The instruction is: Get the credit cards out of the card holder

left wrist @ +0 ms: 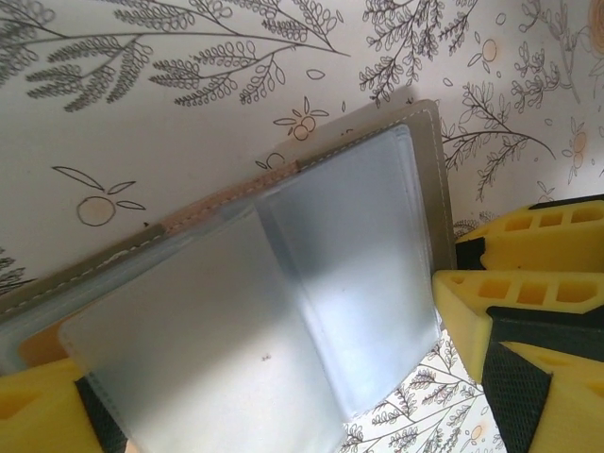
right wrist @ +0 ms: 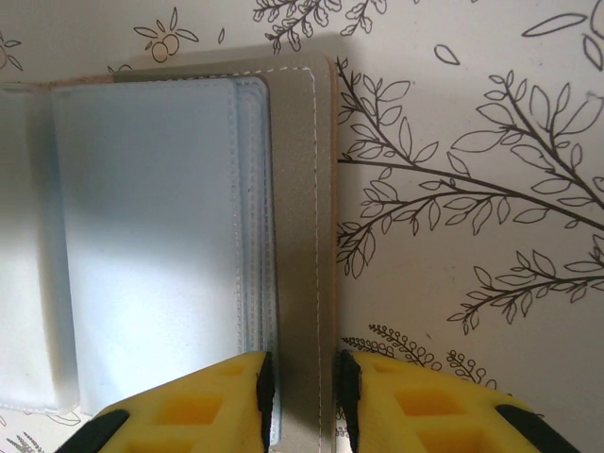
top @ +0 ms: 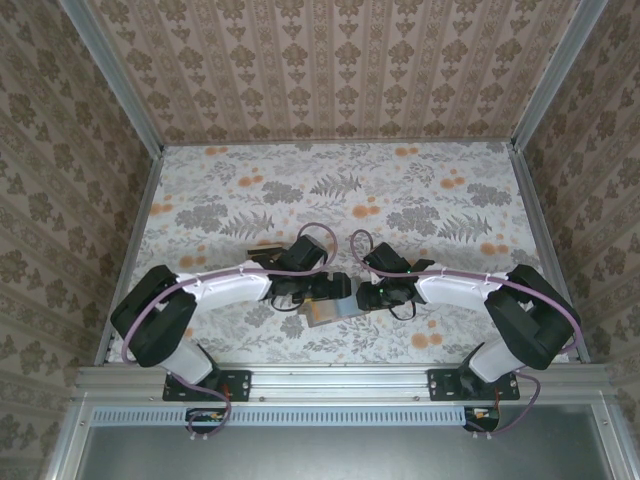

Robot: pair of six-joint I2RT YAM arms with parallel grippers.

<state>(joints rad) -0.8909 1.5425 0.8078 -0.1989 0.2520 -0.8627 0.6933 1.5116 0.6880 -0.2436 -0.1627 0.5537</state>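
**Right pinches the cover, left stands wide over the sleeves**

Your right gripper (right wrist: 304, 396) is nearly closed. Its two yellow fingers (right wrist: 415, 406) pinch the grey-brown cover border of the card holder (right wrist: 294, 189) between the pads. From that grip the holder runs up toward 12 o'clock in the right wrist view. The frosted sleeves (right wrist: 151, 226) lie at 10 o'clock from the fingers, flat on the flowered table (right wrist: 491, 311).

Your left gripper (left wrist: 250, 363) is spread wide and has hold of nothing. One finger sits at 4 o'clock in its view, in the lower right corner. The other is at 7 o'clock, partly hidden behind a sleeve. Whether either one touches, I can't tell. The holder lies open between them with two frosted sleeves fanned out. A tan strip (left wrist: 226, 196) runs along the fold at 11 o'clock, and I can't say whether it's card or trim.

From the top camera, the holder sits at 6 o'clock on the table, near the front edge. The left gripper is at its 11 o'clock and the right at its 2 o'clock.
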